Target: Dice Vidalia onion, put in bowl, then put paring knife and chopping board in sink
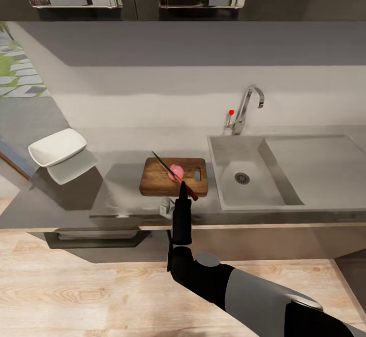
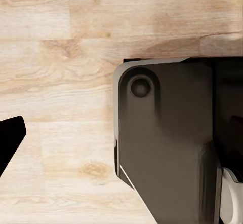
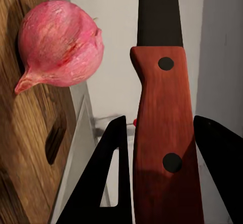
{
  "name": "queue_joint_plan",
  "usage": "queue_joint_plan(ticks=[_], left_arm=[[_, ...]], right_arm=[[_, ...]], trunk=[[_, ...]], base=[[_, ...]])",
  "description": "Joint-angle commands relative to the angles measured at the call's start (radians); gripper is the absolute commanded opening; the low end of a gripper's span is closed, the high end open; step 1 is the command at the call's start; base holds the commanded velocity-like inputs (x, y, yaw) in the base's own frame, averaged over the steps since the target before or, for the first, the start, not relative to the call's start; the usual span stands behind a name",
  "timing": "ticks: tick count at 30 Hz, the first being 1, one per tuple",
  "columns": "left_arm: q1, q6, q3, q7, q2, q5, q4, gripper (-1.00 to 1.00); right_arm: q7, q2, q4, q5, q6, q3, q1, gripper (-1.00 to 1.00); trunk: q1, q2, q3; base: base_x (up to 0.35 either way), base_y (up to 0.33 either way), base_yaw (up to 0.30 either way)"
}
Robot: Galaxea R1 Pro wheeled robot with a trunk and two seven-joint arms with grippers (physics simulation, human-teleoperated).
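Knife in hand, onion whole on the board: line up the cut before you press.

Your right gripper (image 3: 162,183) has its fingers closed around the red handle of the paring knife (image 1: 173,172), blade angled toward the countertop's (image 1: 117,149) back edge. The Vidalia onion (image 1: 176,171) sits near the chopping board's (image 1: 155,179) middle, beside the oval hole, with the blade crossing just over it. Bring the edge squarely over the onion's centre and come straight down, or the round bulb will likely roll. The bowl (image 1: 57,146) waits at the left end; the sink (image 1: 223,174) lies just right of the board.
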Motion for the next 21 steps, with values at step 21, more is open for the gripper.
queue_joint_plan(ticks=[21], left_arm=[[0.0,-0.002,-0.005,0.004,0.001,0.007,0.003,1.0]], right_arm=[[-0.002,0.0,0.044,0.0,0.005,0.003,0.013,-1.0]], trunk=[[0.001,-0.002,-0.001]], base=[[0.001,-0.059,0.0]])
